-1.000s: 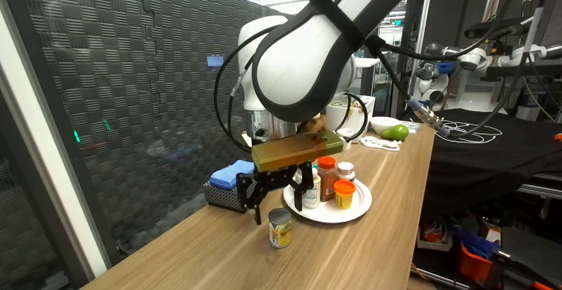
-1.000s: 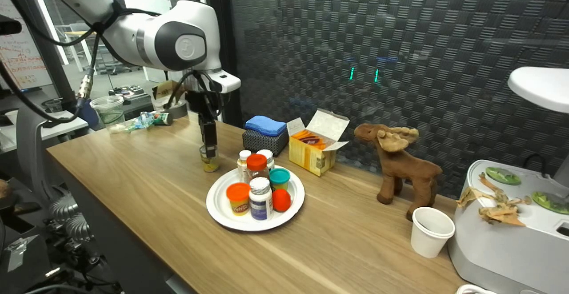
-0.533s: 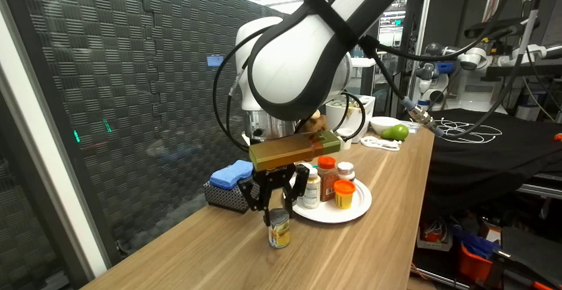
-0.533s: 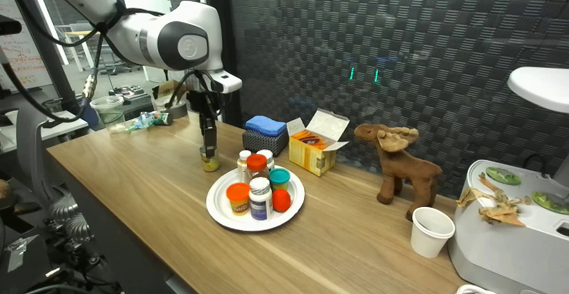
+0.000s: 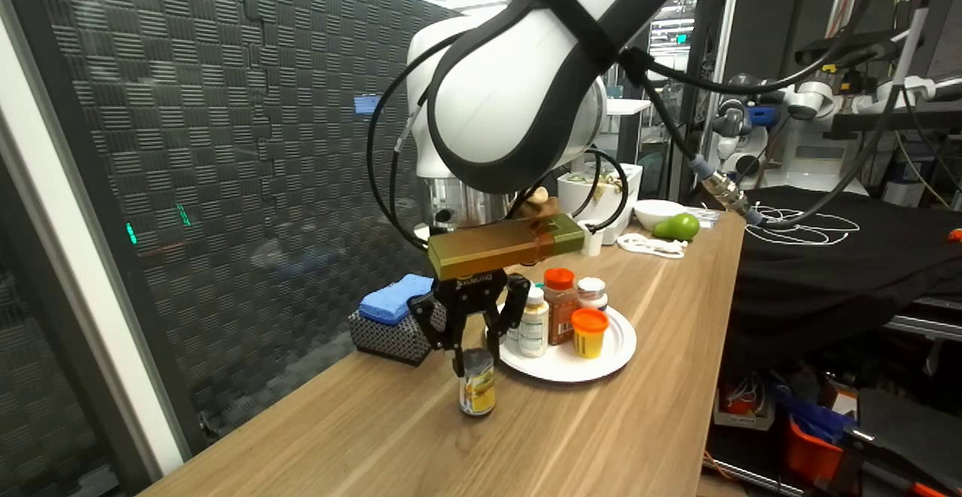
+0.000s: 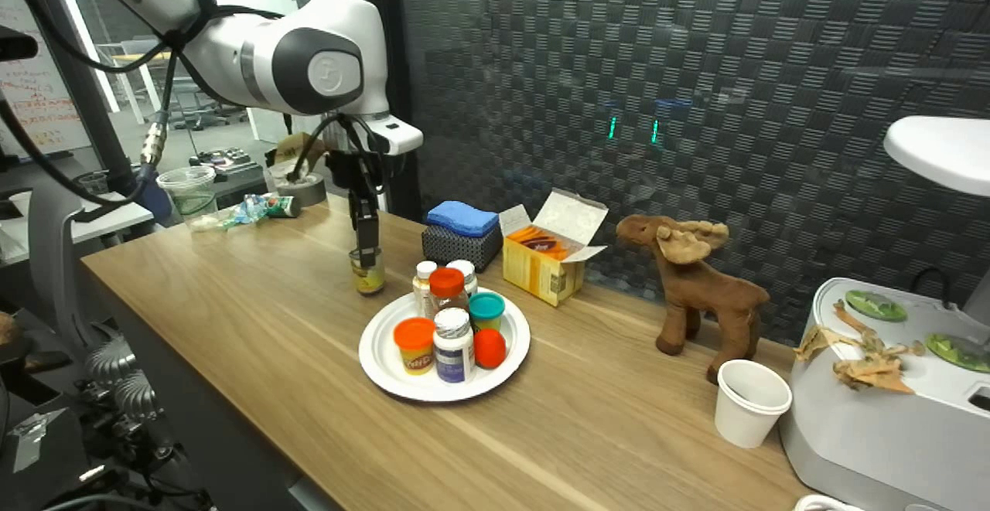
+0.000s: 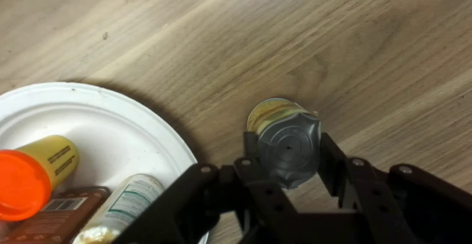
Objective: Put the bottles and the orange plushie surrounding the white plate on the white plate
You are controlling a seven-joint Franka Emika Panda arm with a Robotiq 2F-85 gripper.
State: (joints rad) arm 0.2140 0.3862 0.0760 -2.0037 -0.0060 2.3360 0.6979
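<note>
In an exterior view, the round white plate [image 6: 520,337] on the wood-grain worktop [image 6: 232,302] carries, in front, an orange-lidded yellow tub [image 6: 416,350], a white bottle with a blue label [image 6: 453,350] and the rounded bright-orange plushie [image 6: 489,349]; behind them stand a teal-lidded tub [image 6: 487,310], a red-capped brown jar [image 6: 448,293] and two white-capped bottles [image 6: 423,290]. Just beyond the plate, the black two-fingered hand [image 5: 476,365] grips a small grey-topped, yellow-labelled can [image 6: 369,281].
</note>
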